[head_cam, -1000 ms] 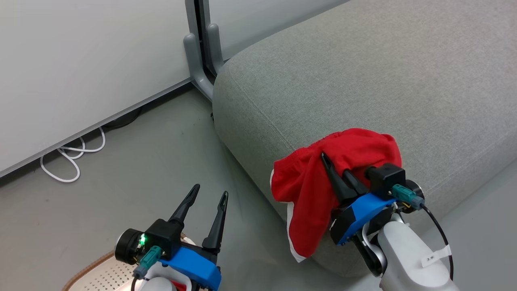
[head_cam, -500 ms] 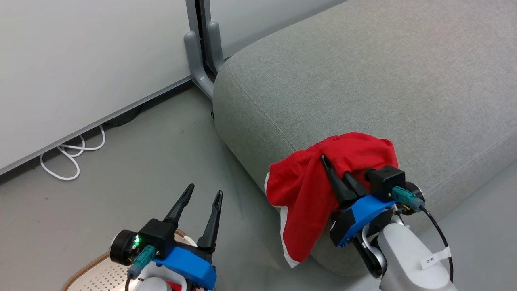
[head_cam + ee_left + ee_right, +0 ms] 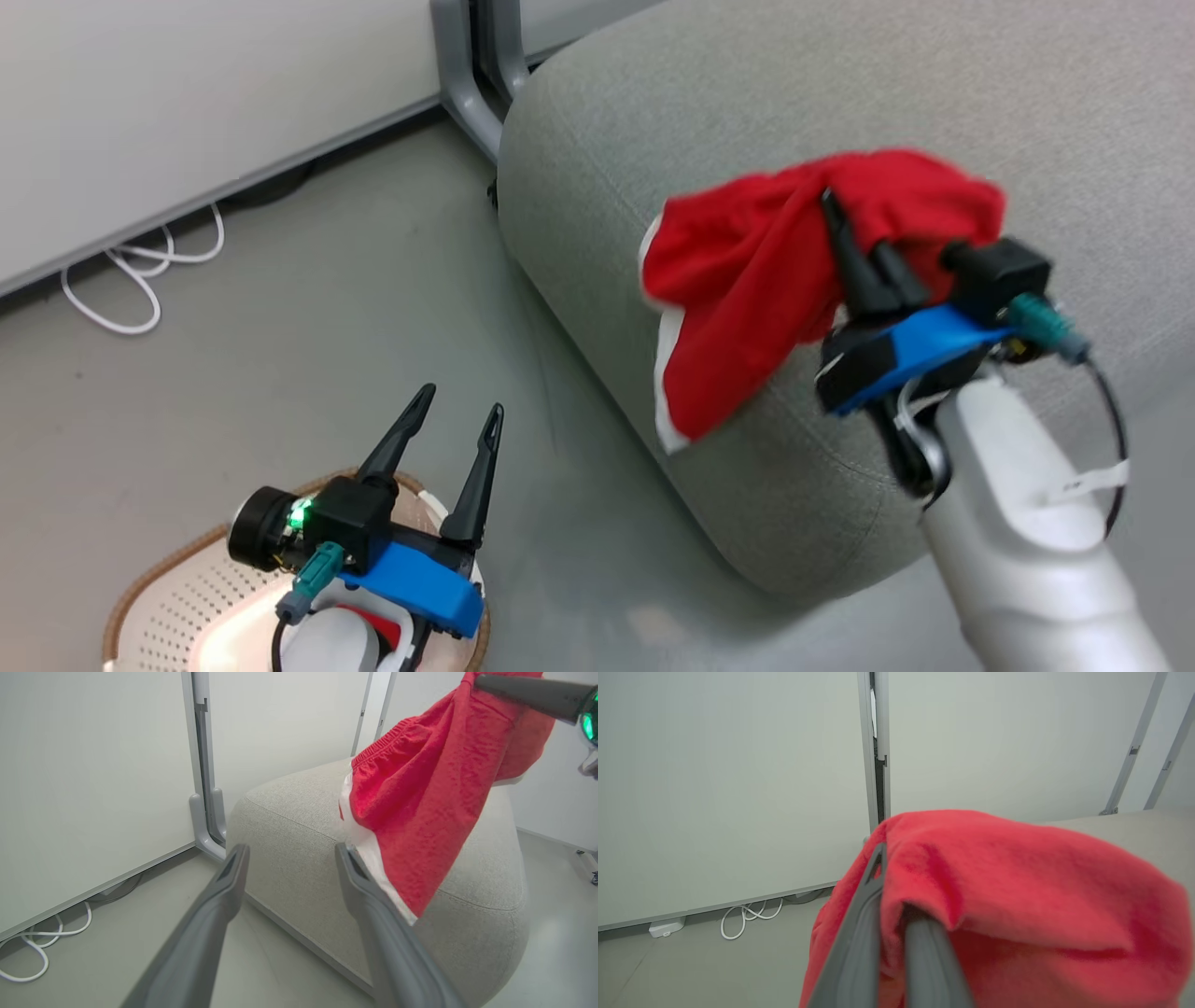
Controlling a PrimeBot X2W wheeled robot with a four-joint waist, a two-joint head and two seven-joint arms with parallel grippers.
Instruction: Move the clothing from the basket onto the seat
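1. At 2 o'clock in the head view: right gripper (image 3: 843, 217) clamped on a bunched red garment (image 3: 747, 271), fingers pressed together through the cloth.
2. Hanging from that grip over the rounded corner of the grey seat (image 3: 747, 93), white trim lowest, toward 6 o'clock. Resting on the cushion or held just above it: cannot tell.
3. At 7 o'clock: left gripper (image 3: 462, 399) with fingers apart, holding nothing, above the basket (image 3: 159, 571) on the floor (image 3: 280, 373).
4. Under the left wrist, inside the basket: a small patch of red (image 3: 372, 623), too hidden to identify.
5. At 10 o'clock: white cable (image 3: 121, 289) looped on the floor along the wall (image 3: 187, 93).
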